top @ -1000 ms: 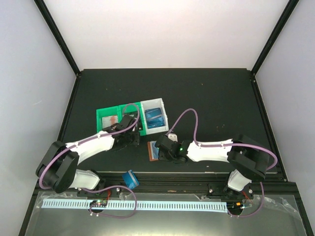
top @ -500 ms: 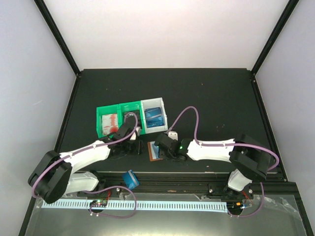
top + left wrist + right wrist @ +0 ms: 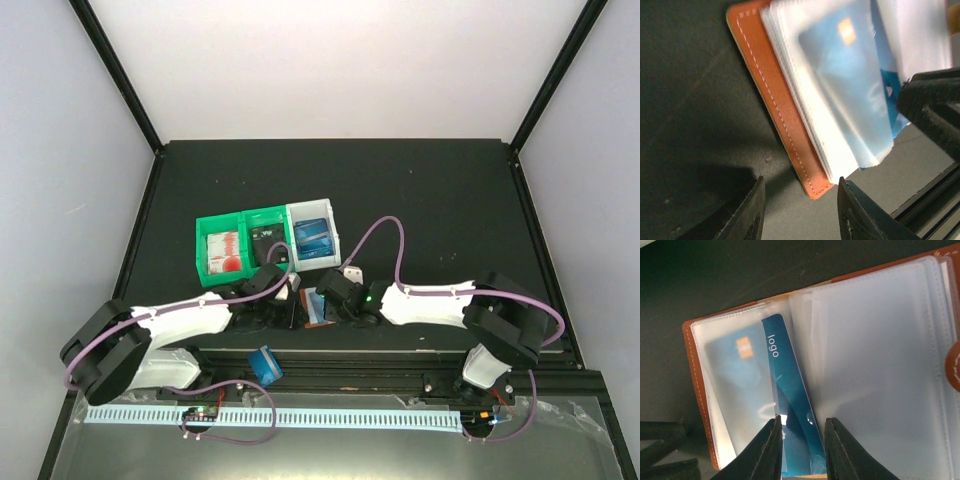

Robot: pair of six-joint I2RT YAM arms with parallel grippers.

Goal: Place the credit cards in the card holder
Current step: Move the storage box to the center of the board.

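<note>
The blue card is half inside the card holder. My right gripper is around its 6 o'clock end; I cannot tell if it squeezes. My left gripper is open and empty. The bins hold more cards.

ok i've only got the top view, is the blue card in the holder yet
Observer: Partly. The right wrist view shows the blue card half under a clear pocket of the open holder. Its "logo" edge is uncovered.
Operator: is the right gripper on it
Observer: The right gripper is open, with one finger on each side of that uncovered edge.
Operator: and the left
Observer: The left wrist view shows the left gripper open with nothing between its fingers, close to the holder's leather corner.
</note>
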